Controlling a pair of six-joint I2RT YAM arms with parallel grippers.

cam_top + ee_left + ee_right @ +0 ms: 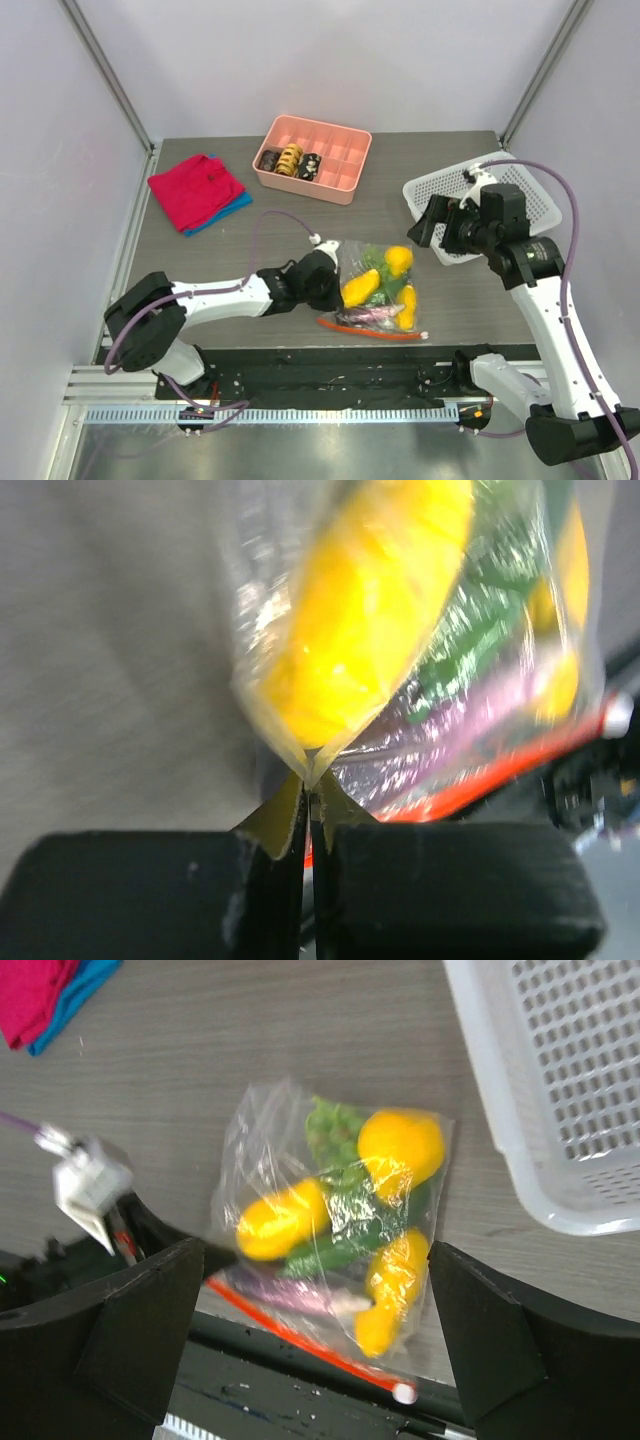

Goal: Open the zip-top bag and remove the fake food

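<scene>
Grey wood-grain tabletop (pixel 420 180) fills the space between pale walls, and the zip-top bag (pixel 380 290) lies flat near its front edge, between the two arms. The bag's orange-red zipper strip (pixel 372 330) runs along the side nearest the arm bases. The fake food (pixel 362 287) is all inside the bag: three yellow pieces, green grapes, a long green vegetable and something purple down by the zipper (the crinkled plastic blurs that one).

The left gripper (pixel 322 282) lies low at the bag's left side. Its fingers (pixel 450 890) are pressed together on a pinch of the clear plastic, which the wrist view shows squeezed between them. The right gripper (pixel 430 222) hangs above the tabletop to the bag's upper right, jaws wide apart with nothing in them, just beside a white basket (pixel 520 185).

Farther back sit a pink tray (pixel 345 150) with a few brown pieces in its left compartments, and a red cloth (pixel 195 185) folded over a blue cloth.
</scene>
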